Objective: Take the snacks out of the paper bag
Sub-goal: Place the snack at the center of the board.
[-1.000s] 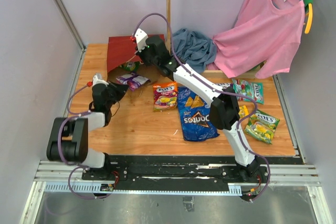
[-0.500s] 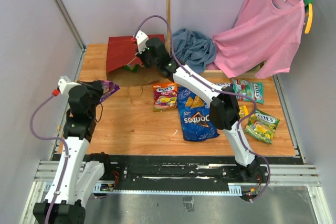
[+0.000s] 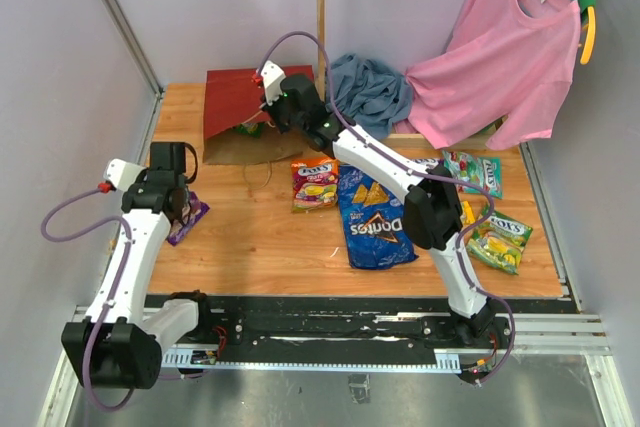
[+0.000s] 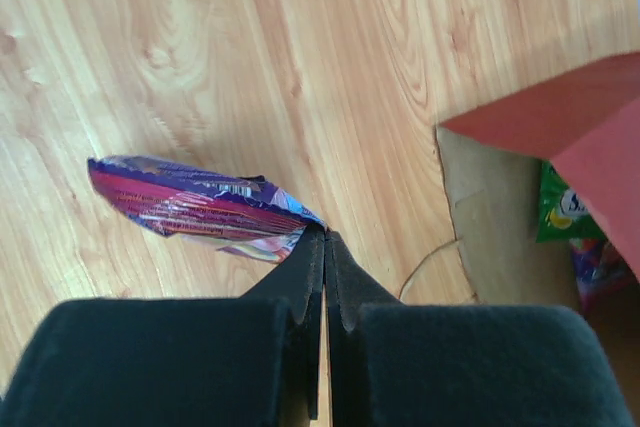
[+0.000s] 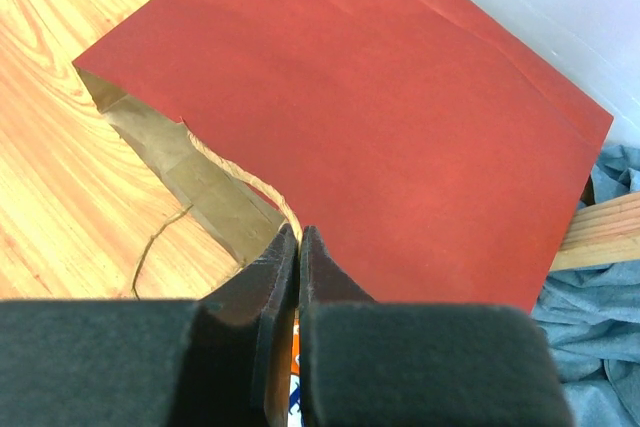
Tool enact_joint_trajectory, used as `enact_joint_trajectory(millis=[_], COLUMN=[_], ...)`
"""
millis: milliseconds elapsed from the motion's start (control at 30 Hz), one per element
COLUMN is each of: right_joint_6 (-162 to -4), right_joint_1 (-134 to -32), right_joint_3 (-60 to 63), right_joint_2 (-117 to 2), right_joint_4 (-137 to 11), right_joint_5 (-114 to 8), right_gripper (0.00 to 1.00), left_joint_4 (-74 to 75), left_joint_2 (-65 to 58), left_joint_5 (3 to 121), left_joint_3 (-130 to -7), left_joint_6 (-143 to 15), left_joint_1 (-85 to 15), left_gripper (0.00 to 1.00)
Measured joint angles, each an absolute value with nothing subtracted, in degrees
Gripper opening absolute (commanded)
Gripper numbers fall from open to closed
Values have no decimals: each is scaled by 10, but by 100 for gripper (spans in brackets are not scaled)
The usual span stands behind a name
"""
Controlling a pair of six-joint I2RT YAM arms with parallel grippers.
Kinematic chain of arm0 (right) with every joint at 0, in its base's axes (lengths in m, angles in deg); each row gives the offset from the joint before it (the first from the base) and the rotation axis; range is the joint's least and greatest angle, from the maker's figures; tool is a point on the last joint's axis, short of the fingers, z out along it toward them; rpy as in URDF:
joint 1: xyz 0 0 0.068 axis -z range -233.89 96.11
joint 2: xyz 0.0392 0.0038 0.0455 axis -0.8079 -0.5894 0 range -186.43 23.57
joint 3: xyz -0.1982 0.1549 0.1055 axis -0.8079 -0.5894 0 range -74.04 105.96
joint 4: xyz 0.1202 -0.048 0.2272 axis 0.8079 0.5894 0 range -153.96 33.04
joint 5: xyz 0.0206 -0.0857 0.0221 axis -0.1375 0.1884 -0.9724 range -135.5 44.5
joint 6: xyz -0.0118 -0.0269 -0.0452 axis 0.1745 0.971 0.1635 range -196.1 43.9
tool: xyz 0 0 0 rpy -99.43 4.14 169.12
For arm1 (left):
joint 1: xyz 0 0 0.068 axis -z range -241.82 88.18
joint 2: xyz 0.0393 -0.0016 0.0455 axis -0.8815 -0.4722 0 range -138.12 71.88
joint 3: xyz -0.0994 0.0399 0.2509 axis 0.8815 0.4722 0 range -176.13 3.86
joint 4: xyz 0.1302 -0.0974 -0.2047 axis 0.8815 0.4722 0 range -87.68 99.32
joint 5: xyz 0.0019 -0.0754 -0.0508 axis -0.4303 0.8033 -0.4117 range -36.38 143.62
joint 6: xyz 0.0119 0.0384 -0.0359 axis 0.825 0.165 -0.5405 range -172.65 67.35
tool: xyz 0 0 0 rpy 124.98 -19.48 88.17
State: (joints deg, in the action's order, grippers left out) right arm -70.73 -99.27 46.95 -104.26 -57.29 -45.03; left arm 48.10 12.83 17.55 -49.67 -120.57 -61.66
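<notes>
While clamped, left jaws on crinkly purple packet (image 4: pixel 195 207), right jaws on paper bag (image 5: pixel 400 117).

Pink shirt (image 3: pixel 510 47), grey-blue cloth (image 3: pixel 370 92), wooden table (image 3: pixel 260 242)

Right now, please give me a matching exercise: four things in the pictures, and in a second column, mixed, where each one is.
Things:
1 purple packet
2 Doritos bag
3 paper bag
4 pink shirt

Places:
a flat on the middle of the table
b hanging at the far right
c pinched by the left gripper
d handle pinched by the right gripper

Pairs: 1-c; 2-a; 3-d; 4-b
</notes>
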Motion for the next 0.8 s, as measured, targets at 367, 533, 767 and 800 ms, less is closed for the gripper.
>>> enact_joint_trajectory(millis=[367,533,767,800], right_joint_6=[-708,-711,-711,-712], right_joint_1=[-993,-993,-993,-993], right_joint_3=[459,459,459,459], right_joint_2=[-1037,-1037,-1037,-1037], right_joint_4=[-582,-582,-582,-581], right_joint_5=[-455,-455,-455,-455], right_gripper=[1,1,1,1], left_joint_4=[516,521,528,529], left_joint_2=[150,147,151,154], left_joint_5=[146,146,149,150], left_joint_3=[-497,-497,-497,-497], left_joint_6=[-1247,-1251,-1247,-1245], left_joint_1=[-640,-640,-640,-640], left_gripper=[1,1,1,1])
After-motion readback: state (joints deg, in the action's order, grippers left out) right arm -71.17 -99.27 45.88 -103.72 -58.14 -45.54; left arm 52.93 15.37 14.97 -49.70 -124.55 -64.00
